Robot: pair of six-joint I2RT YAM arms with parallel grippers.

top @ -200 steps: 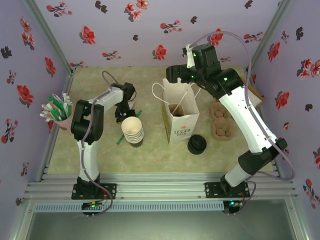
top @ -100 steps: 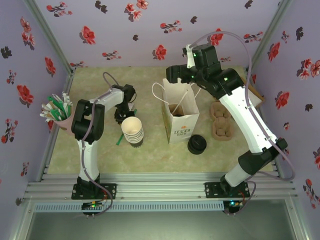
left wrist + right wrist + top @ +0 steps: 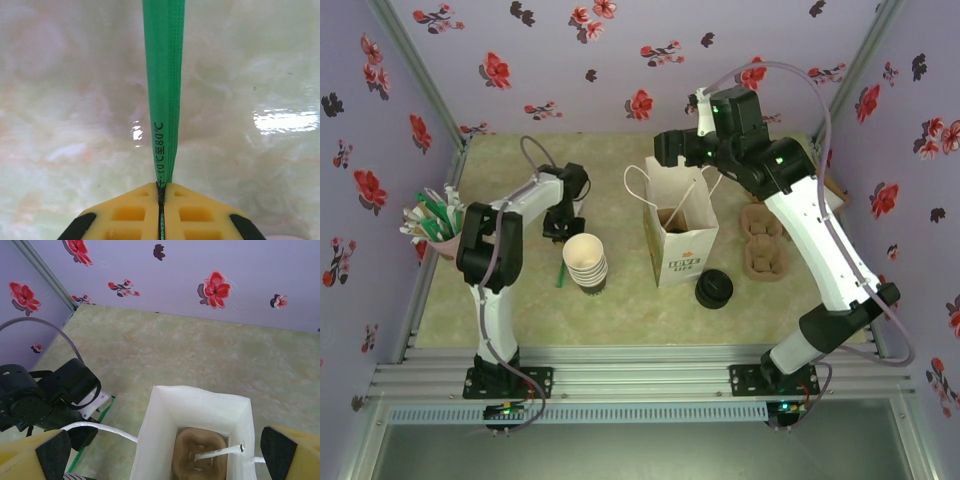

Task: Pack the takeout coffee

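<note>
The takeout coffee (image 3: pixel 713 289) stands on the desk (image 3: pixel 640 300) just beside the white bag (image 3: pixel 682 262), not yet packed. Your right gripper (image 3: pixel 166 450) hovers over the bag's mouth with jaws spread wide, probably ready to steady it; a brown carrier (image 3: pixel 197 455) sits inside. Your left gripper (image 3: pixel 160 187) has its jaws pinched on a green wrapped strip (image 3: pixel 162 75), near the cup stack (image 3: pixel 585 262).

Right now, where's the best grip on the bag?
Pinch the bag at its top rim from straight above, one finger inside, one outside. It stands upright, mouth open, and the carrier inside sits low, so the rim is likely free.
</note>
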